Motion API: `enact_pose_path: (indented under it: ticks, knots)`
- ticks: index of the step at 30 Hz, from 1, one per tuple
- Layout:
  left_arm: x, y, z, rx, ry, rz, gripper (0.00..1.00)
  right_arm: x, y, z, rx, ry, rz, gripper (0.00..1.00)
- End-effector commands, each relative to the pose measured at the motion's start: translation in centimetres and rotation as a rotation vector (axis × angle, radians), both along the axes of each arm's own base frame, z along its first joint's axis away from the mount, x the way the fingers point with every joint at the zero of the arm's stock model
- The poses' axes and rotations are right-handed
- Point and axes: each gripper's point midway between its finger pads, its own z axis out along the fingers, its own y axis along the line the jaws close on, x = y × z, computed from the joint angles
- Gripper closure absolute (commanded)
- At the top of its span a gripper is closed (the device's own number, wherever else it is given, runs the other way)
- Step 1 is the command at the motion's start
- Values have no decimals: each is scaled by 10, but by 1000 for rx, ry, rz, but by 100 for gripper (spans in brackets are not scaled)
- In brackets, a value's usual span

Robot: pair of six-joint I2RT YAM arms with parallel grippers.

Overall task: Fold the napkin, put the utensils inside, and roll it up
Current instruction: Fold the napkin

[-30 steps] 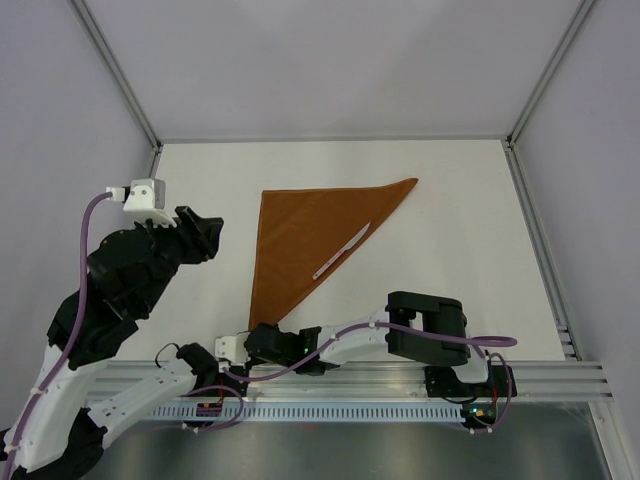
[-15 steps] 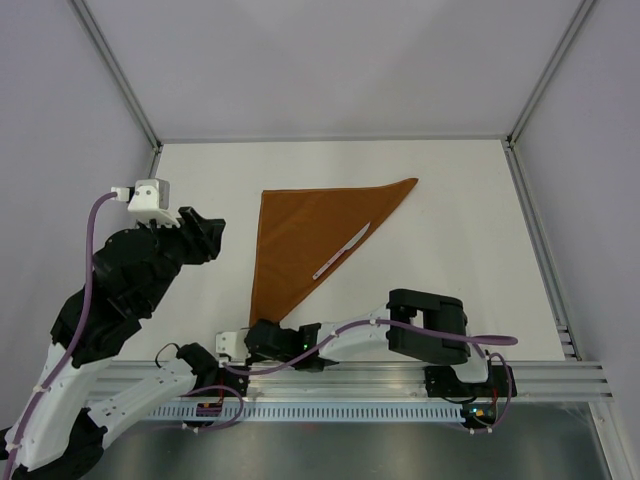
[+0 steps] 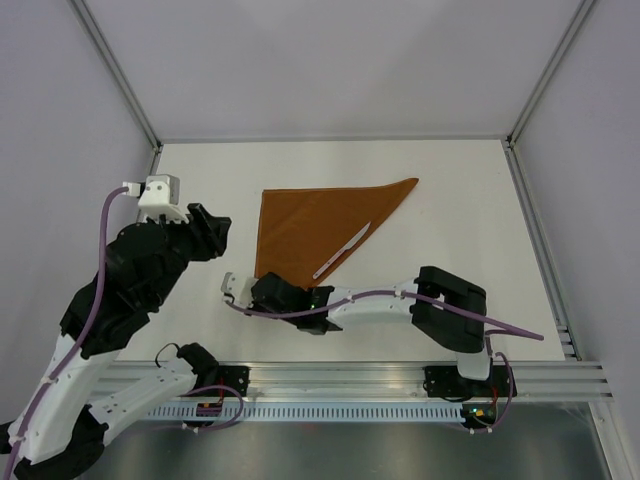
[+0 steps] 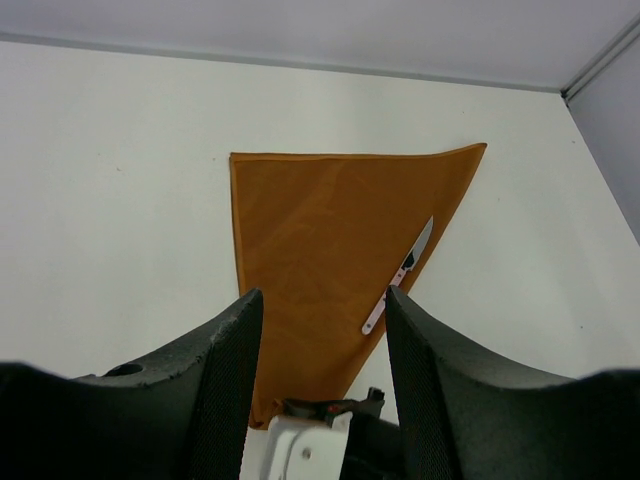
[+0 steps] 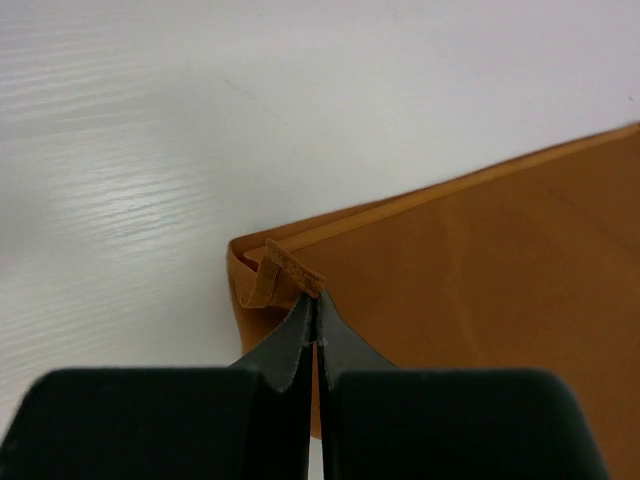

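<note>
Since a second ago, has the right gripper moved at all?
Yes. The right gripper has moved away from the front rail, shut on the near corner of the napkin and dragging it along.

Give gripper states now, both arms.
Left gripper: open, holding nothing.
Right gripper: shut on a corner of the rust-orange folded fabric napkin.

The right gripper (image 5: 315, 300) now clamps the near corner of the napkin (image 3: 310, 225) (its tip curls over), farther up the table (image 3: 460, 200) than before.
</note>
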Motion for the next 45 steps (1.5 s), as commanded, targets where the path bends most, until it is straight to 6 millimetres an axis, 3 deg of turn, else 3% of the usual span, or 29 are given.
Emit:
enact_pose_path:
  ticks: [1,5,11,20,31,45]
  knots:
    - [8,-12,2,-32,-6,-17,43,36,-16,26,55,41,-124,99]
    - [15,-23,-4,-39,4,-43,43,84,-51,30,60,56,-251,99]
    - [30,-45,-18,-51,20,-80,42,138,-107,22,49,76,-407,100]
    - [52,-77,-39,-46,62,-141,42,192,-171,5,33,111,-567,100]
    - [64,-98,-65,-30,115,-188,42,217,-209,-9,20,130,-658,99]
    - [72,-116,-88,-16,162,-231,43,222,-239,-28,-6,186,-710,100]
